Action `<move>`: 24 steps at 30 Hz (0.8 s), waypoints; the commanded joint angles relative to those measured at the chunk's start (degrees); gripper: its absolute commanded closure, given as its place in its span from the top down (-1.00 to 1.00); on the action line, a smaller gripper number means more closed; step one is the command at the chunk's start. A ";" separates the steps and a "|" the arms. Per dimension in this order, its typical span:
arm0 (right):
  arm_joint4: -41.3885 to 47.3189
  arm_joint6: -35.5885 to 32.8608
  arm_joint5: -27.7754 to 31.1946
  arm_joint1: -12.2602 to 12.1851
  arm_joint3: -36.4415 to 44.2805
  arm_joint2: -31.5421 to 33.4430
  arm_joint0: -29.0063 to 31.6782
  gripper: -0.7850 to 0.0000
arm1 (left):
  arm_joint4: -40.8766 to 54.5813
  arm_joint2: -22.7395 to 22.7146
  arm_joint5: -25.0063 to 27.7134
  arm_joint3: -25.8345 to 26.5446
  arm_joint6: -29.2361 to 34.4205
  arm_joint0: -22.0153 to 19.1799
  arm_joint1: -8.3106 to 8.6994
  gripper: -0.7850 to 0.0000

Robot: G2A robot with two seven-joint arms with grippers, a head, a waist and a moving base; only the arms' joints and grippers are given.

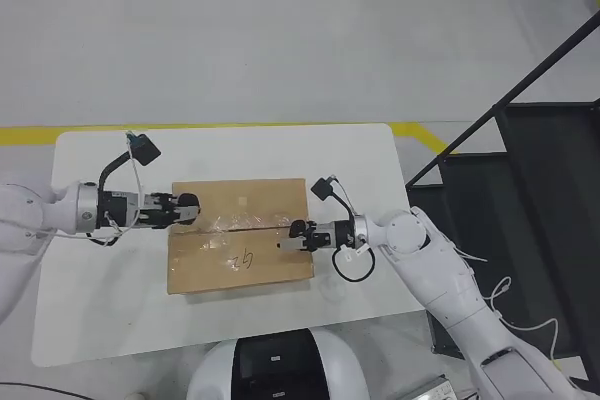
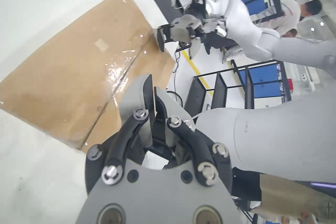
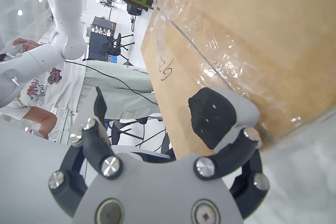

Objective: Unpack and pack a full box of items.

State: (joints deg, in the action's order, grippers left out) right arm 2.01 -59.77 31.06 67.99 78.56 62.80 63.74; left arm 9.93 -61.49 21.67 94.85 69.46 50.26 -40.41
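Cardboard box [image 1: 240, 235] lies flat near the middle of the white counter [image 1: 100, 310]. Both top flaps are down, and they meet in a seam that runs from the box's left end to its right end. Wrinkled clear tape [image 1: 242, 222] covers that seam, and a handwritten mark [image 1: 242, 260] sits on the flap nearer the robot.

The left tool [image 1: 187, 208] is at the box's left end, its tips just over the top edge on the far side of the seam. Its fingers are pressed almost together, with nothing visible between them. I cannot tell whether the tips touch the cardboard.

The right tool [image 1: 298, 235] is at the box's right end, level with the seam. Its fingers [image 3: 212, 117] are spread wide apart and hold nothing. One black pad is just beside the box's top edge at that end, though contact is unclear.

Left of the box there is a broad stretch of bare counter, and on the robot's side a medium strip. Beyond the box's far edge the strip is narrow, and past its right end it is fairly broad. Dark metal steps [image 1: 540, 190] stand off the counter, well to the right of the box.
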 commanded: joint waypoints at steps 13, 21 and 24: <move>-5.09 3.45 6.76 0.31 3.90 -3.87 -2.83 1.00 | 0.44 -3.23 5.80 -2.70 -8.48 5.85 0.23 1.00; -6.08 5.76 9.79 -0.31 6.42 -2.67 -2.42 1.00 | 4.49 -10.31 5.57 -7.99 -9.39 12.04 1.71 1.00; -9.02 9.99 6.40 -0.03 7.15 -3.04 -3.18 1.00 | 4.49 -11.28 4.68 -9.64 -9.66 13.61 1.89 1.00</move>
State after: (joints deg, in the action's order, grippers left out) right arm -6.03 -51.54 38.49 67.82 85.39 59.97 60.80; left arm 14.50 -72.58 26.53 85.72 59.85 63.38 -38.55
